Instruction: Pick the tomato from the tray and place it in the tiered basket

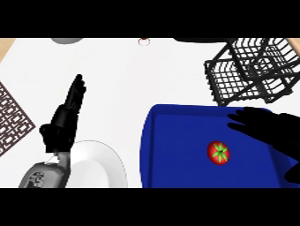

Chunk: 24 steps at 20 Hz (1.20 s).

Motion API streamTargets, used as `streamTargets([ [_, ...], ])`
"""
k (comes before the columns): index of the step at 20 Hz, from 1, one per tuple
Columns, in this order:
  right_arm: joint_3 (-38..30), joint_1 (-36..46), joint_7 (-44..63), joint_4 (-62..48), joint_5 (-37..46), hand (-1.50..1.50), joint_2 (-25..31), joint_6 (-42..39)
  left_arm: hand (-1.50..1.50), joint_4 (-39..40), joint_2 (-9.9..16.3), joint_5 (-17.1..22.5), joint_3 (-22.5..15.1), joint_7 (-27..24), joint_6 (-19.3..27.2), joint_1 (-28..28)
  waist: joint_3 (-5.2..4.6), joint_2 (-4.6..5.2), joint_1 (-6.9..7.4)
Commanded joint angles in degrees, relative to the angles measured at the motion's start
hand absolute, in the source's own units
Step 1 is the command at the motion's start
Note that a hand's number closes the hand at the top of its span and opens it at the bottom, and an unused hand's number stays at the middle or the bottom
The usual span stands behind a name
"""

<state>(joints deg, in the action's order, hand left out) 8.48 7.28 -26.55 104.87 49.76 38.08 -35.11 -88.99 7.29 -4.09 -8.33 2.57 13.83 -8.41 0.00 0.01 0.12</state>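
- Fingers of the right hand lie spread and straight over the far right part of the blue tray, holding nothing; they point toward the tray's middle, up and to the right of the tomato.
- Left hand stands over the bare white tabletop with fingers straight and pointing away from the robot, empty, well left of the tray; it looks like a resting hand, out of the way.
- Tomato sits on the tray floor in its right half, green stem cap facing up, apart from the tray's rim and from the right hand, though near it. My reading is that the pick has not yet begun: the hand is placed for a descent onto the fruit.
- Tiered basket, black wire, stands on the tabletop just beyond the tray's far right corner, its open top facing up, so a lift and a short carry away from the robot would reach it.
- Room to move: the tray floor around the tomato is bare, so fingers can close from either side; the tray's raised rim and the basket's near wire wall are the edges to clear.
- White plate lies left of the tray, beside the left forearm, and a brown patterned mat lies at the tabletop's left edge; neither is in the path.
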Motion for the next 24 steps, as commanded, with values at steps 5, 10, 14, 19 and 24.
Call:
streamTargets([
  [5, 2.3, 0.5, -5.6, -7.0, 3.2, -1.5, -3.1, 3.0, 0.0, -0.4, -0.2, 1.2, 1.5, -3.7, -2.7, 4.2, -0.01, 0.02, 0.17],
  [10, 2.5, 1.6, -5.1, -6.3, 4.1, -1.5, -5.1, 0.5, 0.0, -4.3, -2.1, -1.8, 0.2, 1.3, -1.0, 3.2, -0.01, -0.04, 0.07],
  [14, 1.6, 0.8, -6.6, -5.3, 4.8, -1.5, -4.3, -0.5, 0.0, 0.1, -3.3, -2.9, 1.5, -0.5, -0.6, 0.5, -0.01, -0.02, -0.13],
  [19, 4.4, 3.5, -3.2, -9.1, 6.5, -1.5, -8.7, -0.7, 0.0, -1.0, -4.0, -4.0, 0.5, -0.3, -1.0, 2.1, -0.01, 0.0, 0.04],
  [24, 6.2, 0.6, -3.4, -8.7, 8.5, -1.5, -8.2, 0.3, 0.0, 1.7, -3.6, -3.9, 2.0, -0.9, -2.5, -0.6, -0.01, 0.01, -0.08],
])
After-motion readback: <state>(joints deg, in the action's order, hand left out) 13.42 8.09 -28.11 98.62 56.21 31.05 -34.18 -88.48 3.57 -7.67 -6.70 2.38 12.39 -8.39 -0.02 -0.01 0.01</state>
